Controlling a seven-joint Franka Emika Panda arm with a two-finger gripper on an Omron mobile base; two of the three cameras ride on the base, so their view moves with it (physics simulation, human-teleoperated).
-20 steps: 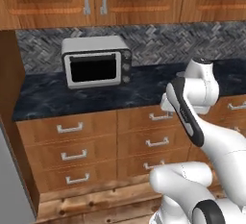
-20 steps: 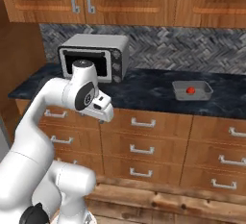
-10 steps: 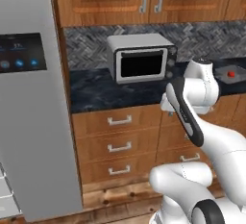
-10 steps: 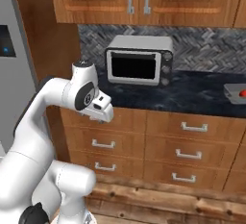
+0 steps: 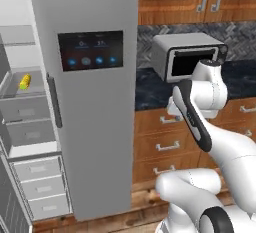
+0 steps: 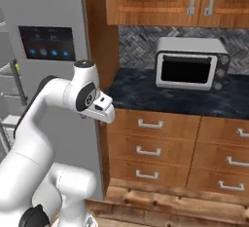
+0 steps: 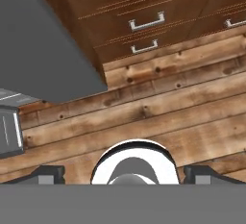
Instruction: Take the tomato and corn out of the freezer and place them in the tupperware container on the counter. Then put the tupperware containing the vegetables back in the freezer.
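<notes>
Facing: you have the gripper [image 7: 123, 174] pointed down at the wooden floor [image 7: 158, 107], fingertips [image 7: 48, 174] set wide apart, nothing between them.
Corn: you see the corn [image 5: 24, 81] on an upper shelf of the open freezer [image 5: 30, 127], far left, well apart from your hand.
Arm: your arm is folded in front of the drawers [image 6: 160, 148], right of the grey fridge door [image 5: 95, 102].
Counter: your counter [image 6: 180, 97] carries the microwave [image 6: 191, 63], right of the fridge.

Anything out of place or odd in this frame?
Nothing stands out. The freezer stands open with the corn lying on an upper shelf, the microwave sits square on the counter, nothing spilled.
</notes>
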